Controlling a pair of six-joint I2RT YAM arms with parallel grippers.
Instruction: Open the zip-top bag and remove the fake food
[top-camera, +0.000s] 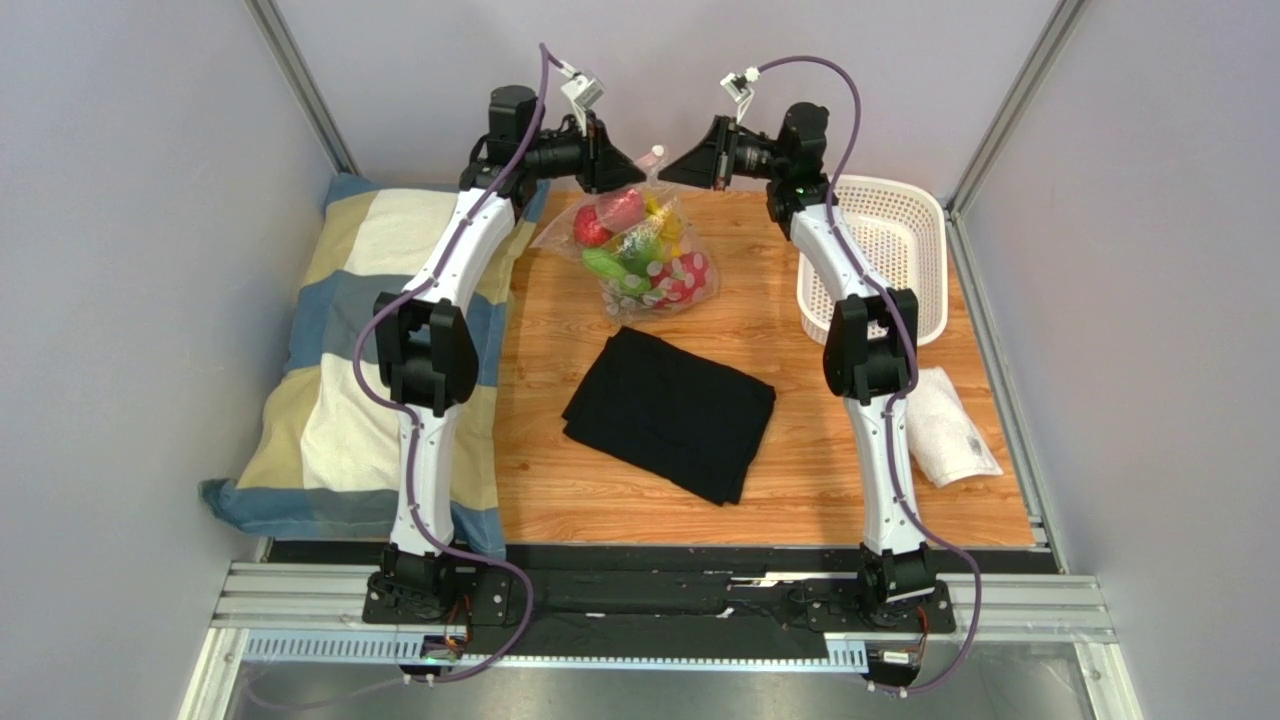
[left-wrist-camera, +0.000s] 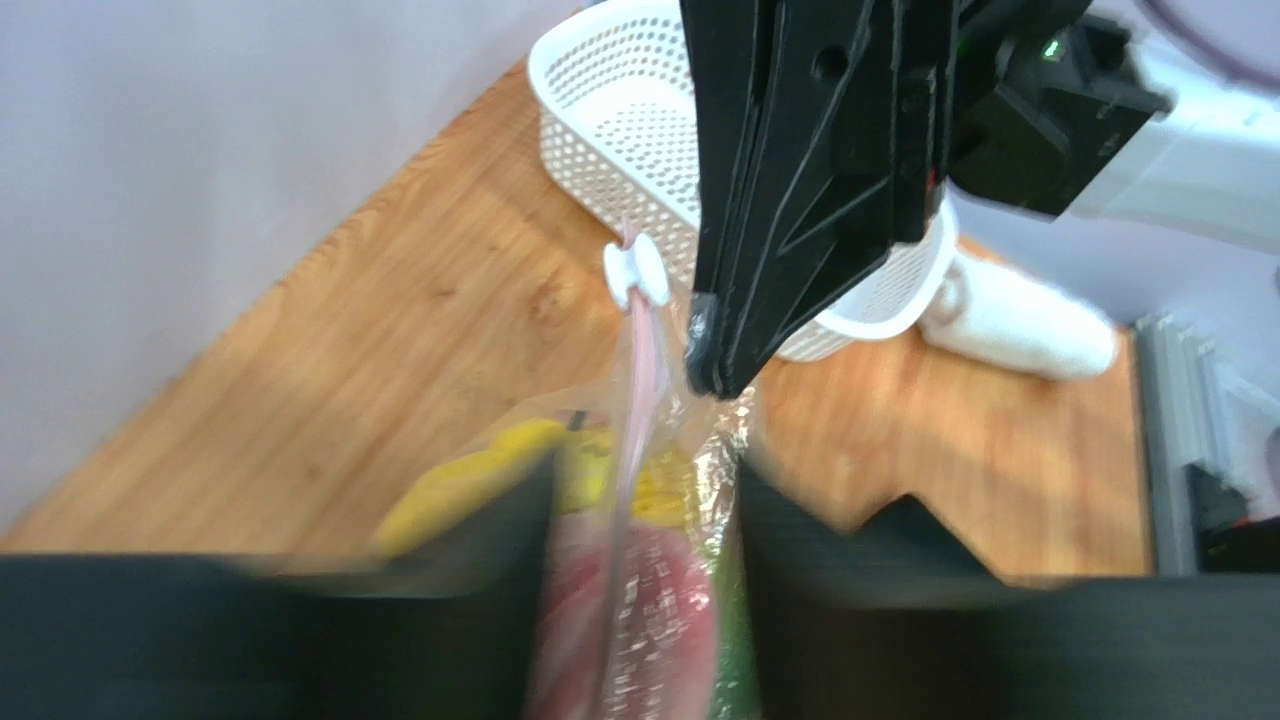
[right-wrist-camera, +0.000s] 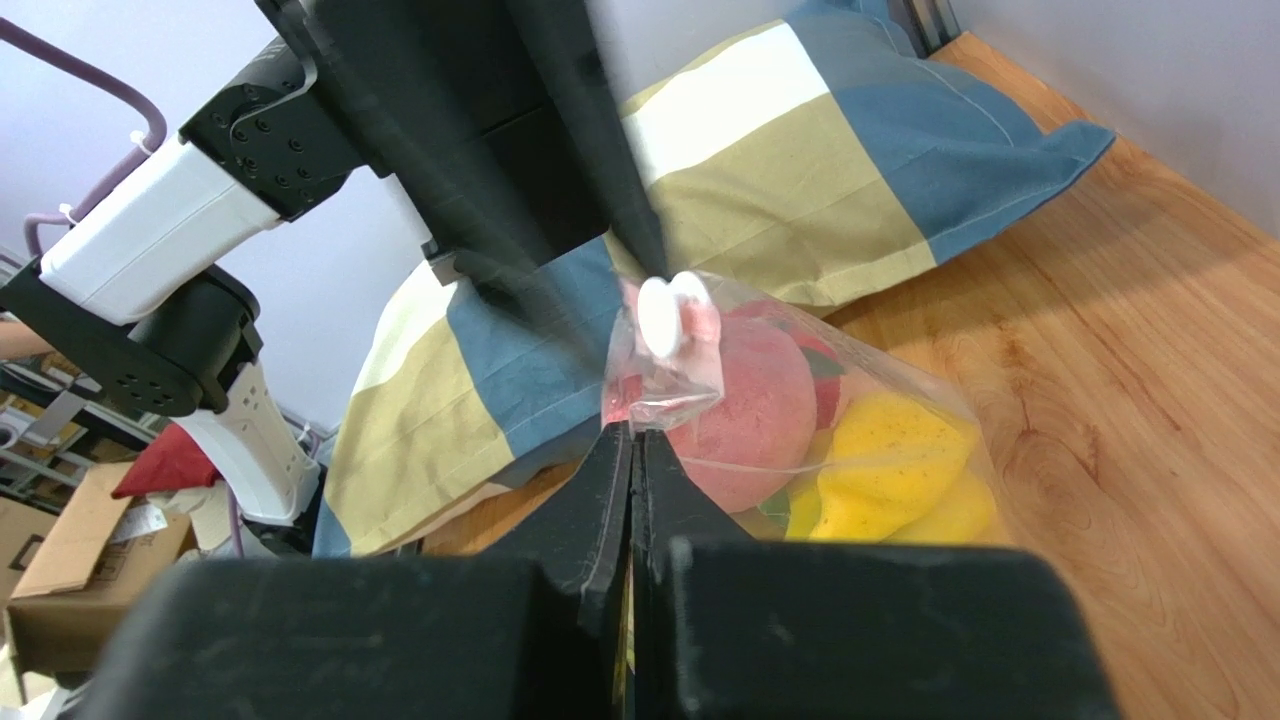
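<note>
One clear crinkly zip-top bag (top-camera: 703, 267) stood at the far middle of the wooden worktop (top-camera: 842, 465), held up between two black grippers. Its film looked light, limp and slippery, so it would be best pinched at the lips beside its one white slider (right-wrist-camera: 672, 312). The right gripper (right-wrist-camera: 631, 443) was clenched, apparently on that film. The left gripper (left-wrist-camera: 643, 480) straddled the top, and its hold could not be told. Inside were several bright plastic fruits and vegetables (top-camera: 631, 258) — the exact count was hidden.
</note>
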